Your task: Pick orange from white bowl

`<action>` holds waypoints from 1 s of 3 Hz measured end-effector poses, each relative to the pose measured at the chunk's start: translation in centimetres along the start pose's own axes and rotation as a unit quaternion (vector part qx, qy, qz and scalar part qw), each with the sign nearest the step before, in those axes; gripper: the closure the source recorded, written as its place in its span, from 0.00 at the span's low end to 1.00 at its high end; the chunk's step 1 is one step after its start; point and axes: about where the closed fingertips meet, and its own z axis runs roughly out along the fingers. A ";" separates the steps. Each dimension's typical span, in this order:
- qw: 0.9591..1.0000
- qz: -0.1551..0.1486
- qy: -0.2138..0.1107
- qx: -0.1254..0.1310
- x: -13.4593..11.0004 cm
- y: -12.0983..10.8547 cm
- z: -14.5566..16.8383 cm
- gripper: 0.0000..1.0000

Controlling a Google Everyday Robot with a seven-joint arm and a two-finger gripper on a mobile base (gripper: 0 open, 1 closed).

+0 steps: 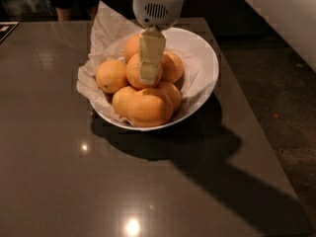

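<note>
The white bowl (pixel 205 65), lined with crumpled white paper (pixel 106 26), stands on the dark table and holds several oranges. The orange (pixel 133 72) is round and sits at the top middle of the pile. My gripper (pixel 148 78) hangs straight down from its white wrist housing (pixel 158 4) and lies right in front of that orange, covering its right half. A larger oblong orange (pixel 148 107) lies at the front of the bowl. Another orange (pixel 111 75) with a dark speck low on its side sits at the left.
The bowl stands on a glossy dark grey table (pixel 59 172) with light glints on it. The table's right edge (pixel 261 132) runs beside a dark floor. A pale wall or counter (pixel 291 14) is at the upper right.
</note>
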 end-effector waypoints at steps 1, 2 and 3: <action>1.000 0.003 -0.001 -0.010 -0.3 -0.3 0.6 0.25; 1.000 0.005 -0.002 -0.017 -0.6 -0.4 1.0 0.28; 1.000 0.005 -0.002 -0.018 -0.6 -0.4 1.1 0.36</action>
